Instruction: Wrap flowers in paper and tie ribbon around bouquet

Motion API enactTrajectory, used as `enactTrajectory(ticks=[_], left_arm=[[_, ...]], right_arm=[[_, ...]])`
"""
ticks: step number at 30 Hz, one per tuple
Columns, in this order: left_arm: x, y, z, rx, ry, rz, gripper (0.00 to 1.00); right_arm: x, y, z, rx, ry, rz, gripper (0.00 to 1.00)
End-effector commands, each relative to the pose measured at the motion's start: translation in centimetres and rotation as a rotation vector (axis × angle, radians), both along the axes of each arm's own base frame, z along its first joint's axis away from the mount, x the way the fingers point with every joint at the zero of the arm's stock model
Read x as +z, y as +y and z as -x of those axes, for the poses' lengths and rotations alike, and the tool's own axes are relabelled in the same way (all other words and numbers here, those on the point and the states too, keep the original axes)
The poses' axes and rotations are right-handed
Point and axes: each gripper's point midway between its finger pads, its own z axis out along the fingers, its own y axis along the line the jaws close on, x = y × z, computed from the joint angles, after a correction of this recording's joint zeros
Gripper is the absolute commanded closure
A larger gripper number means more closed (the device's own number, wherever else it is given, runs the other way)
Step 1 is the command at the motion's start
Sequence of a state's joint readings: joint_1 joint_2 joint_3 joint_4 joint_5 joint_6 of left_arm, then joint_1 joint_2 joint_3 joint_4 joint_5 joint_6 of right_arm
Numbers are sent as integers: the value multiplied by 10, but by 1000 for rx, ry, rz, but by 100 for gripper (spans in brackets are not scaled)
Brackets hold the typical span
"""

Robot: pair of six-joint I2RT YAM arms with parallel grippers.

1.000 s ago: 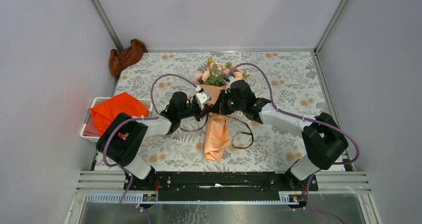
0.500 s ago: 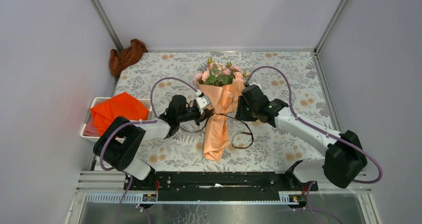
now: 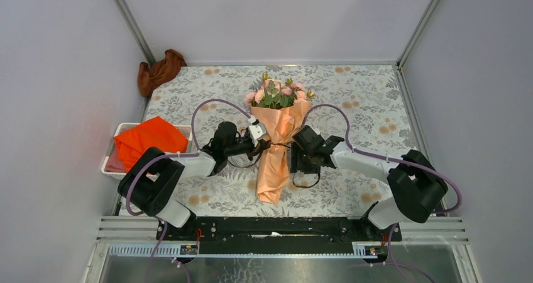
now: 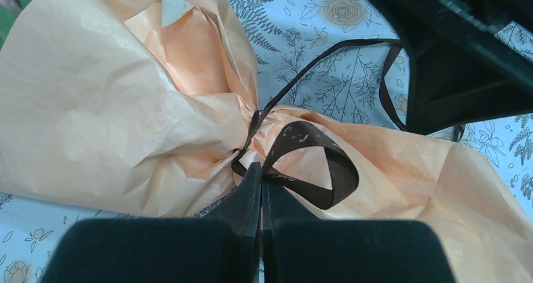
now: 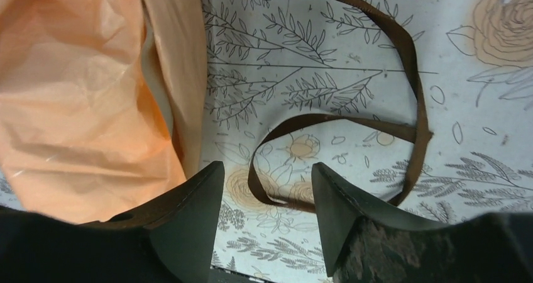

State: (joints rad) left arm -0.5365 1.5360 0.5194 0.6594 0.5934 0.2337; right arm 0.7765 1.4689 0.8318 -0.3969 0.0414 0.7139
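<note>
The bouquet (image 3: 277, 127) lies on the floral table, with the pink flowers (image 3: 276, 94) at the far end and the peach paper (image 3: 274, 173) cone pointing toward me. A dark brown ribbon (image 4: 314, 163) cinches its waist and stands up in a loop. My left gripper (image 4: 261, 173) is shut on that loop at the knot, seen from above at the left gripper (image 3: 263, 146). My right gripper (image 5: 267, 170) is open just right of the paper, low over a loose coil of ribbon (image 5: 352, 122) on the cloth. Nothing is between its fingers.
A white basket (image 3: 107, 163) holding a bright orange cloth (image 3: 148, 138) sits at the table's left edge. A brown cloth (image 3: 160, 71) is bunched in the back left corner. Grey walls close in both sides and the back.
My right gripper let go at the bouquet's waist, swung out to the right, then came back low beside the paper with its jaws open. My left gripper closed on the ribbon loop.
</note>
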Motion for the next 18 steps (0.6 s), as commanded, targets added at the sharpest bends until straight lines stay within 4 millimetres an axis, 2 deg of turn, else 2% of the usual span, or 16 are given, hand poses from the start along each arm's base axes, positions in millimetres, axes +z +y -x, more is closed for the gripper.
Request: enactTrajectory(ticks=[1, 3, 5, 8, 10, 11, 14, 16, 18], left_arm=[[19, -5, -8, -1, -101, 33, 100], [19, -6, -8, -2, -101, 34, 100], [20, -7, -9, -6, -107, 34, 100], [23, -7, -11, -1, -122, 35, 100], [23, -6, -11, 5, -116, 34, 100], [22, -6, -10, 8, -107, 34, 100], [20, -6, -7, 6, -88, 34, 100], [20, -6, -6, 3, -96, 33, 100], [21, -6, -7, 5, -116, 36, 100]], right_arm=[[-10, 14, -9, -21, -9, -20, 40], [-21, 13, -9, -12, 7, 14, 44], [-32, 9, -5, -2, 34, 49, 55], [-41, -5, 0, 5, 48, 117, 78], [-35, -18, -4, 9, 4, 166, 96], [-27, -26, -9, 9, -33, 195, 100], [15, -45, -33, 5, -173, 240, 100], [57, -42, -55, 28, -302, 198, 100], [114, -25, -83, 71, -473, 122, 100]])
